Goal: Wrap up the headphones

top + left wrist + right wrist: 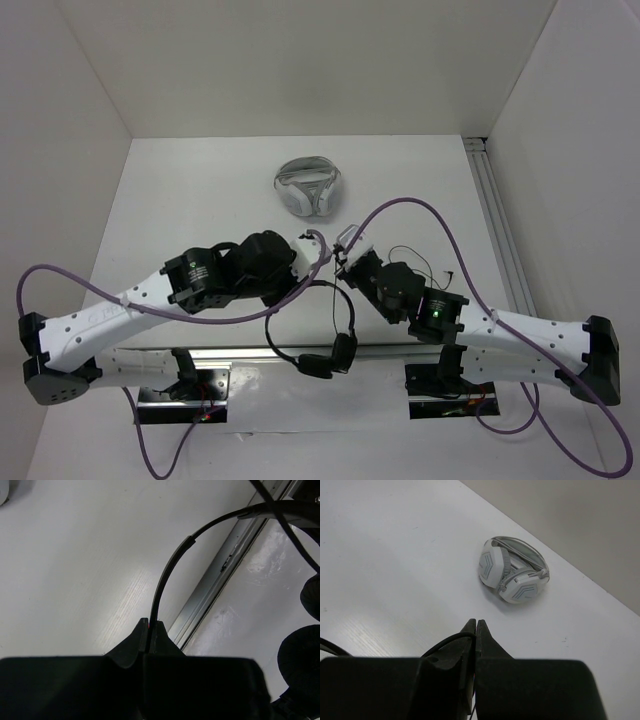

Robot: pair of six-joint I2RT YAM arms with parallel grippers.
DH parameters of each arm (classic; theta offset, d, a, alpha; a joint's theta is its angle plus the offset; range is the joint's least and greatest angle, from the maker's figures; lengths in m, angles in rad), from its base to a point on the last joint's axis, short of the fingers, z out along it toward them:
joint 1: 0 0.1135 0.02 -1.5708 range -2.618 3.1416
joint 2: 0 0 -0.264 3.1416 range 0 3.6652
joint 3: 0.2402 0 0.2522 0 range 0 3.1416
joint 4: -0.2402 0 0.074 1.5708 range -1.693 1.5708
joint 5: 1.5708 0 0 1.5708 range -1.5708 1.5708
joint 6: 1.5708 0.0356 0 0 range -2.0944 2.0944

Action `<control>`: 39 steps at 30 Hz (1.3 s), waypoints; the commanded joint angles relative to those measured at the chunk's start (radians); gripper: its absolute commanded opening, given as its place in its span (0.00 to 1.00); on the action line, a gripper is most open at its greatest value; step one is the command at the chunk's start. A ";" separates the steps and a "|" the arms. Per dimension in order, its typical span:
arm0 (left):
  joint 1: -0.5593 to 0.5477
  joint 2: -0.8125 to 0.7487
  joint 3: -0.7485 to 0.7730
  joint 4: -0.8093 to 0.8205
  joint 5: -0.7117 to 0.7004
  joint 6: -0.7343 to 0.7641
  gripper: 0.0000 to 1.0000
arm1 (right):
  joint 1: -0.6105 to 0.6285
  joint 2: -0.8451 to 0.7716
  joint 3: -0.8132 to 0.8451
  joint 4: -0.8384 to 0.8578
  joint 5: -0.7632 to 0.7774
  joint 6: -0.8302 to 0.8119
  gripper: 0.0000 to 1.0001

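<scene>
Two round cups [316, 366], slim black headphones [343, 350]

**cam_nerd:** The left wrist view chops up the small black on-ear headphones [167, 570]. The thin headband runs out at the top right corner, and the round black ear pads [300, 655] are sliced off by the right edge.

**yam_fan:** Right wrist's no better. The thin black cable [445, 641] vanishes between the right gripper [476, 626] fingers, so its end is hidden.

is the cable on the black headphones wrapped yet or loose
Loose, not wrapped: the cable trails off the headphones in open curves, none wound round the headband, and is pinched in the shut right gripper.
</scene>
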 commanded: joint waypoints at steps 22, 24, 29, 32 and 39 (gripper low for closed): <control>-0.001 -0.298 0.020 0.242 -0.191 -0.054 0.00 | -0.181 0.137 -0.010 0.207 -0.664 0.140 0.08; -0.001 -0.298 0.020 0.256 -0.214 -0.074 0.00 | -0.181 0.183 -0.038 0.285 -0.723 0.181 0.08; -0.001 -0.298 0.020 0.296 -0.238 -0.132 0.00 | -0.256 0.310 -0.078 0.568 -0.930 0.296 0.10; -0.001 -0.320 0.020 0.319 -0.283 -0.166 0.00 | -0.296 0.387 -0.087 0.710 -1.013 0.374 0.15; -0.001 -0.338 0.020 0.328 -0.428 -0.228 0.00 | -0.328 0.505 -0.105 0.884 -1.076 0.470 0.30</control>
